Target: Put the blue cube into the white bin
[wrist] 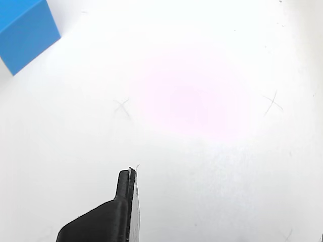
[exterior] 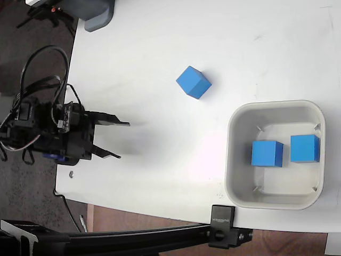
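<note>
arm sits at left edge of the fixed view, black wrist block with looped cables. gripper (exterior: 123,141) points right, two fingers (exterior: 114,121) spread apart, nothing between them. wrist view shows only one black finger (wrist: 126,199) at bottom.

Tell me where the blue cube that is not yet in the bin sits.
In the fixed view the loose blue cube rests on the table up and left of the white bin, well right of the open gripper.

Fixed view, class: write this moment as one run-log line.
gripper: open, empty, left table edge | blue cube: on table, outside bin | white bin: holds two cubes | stage: not yet grasped
</note>
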Controlling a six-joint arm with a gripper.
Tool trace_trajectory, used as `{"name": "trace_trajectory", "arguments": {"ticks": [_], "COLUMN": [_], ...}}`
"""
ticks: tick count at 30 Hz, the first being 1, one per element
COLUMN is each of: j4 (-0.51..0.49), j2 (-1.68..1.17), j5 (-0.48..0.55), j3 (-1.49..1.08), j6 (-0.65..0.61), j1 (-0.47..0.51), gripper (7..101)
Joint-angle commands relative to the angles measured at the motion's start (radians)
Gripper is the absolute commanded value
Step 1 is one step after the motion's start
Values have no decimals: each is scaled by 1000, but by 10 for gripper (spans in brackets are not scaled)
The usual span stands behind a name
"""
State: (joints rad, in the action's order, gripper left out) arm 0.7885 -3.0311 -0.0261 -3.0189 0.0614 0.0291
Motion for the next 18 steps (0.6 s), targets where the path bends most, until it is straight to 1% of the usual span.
{"name": "trace_trajectory", "arguments": {"ticks": [1, 14, 18], "j4": [-14, -14, -14], "j2": [-23, -23, -23], "j5": [0, 5, -5], "j3": [26, 26, 26], "j6": [5, 0, -3], "j1": [3, 3, -11], "gripper": [1003, 1003, 1003]}}
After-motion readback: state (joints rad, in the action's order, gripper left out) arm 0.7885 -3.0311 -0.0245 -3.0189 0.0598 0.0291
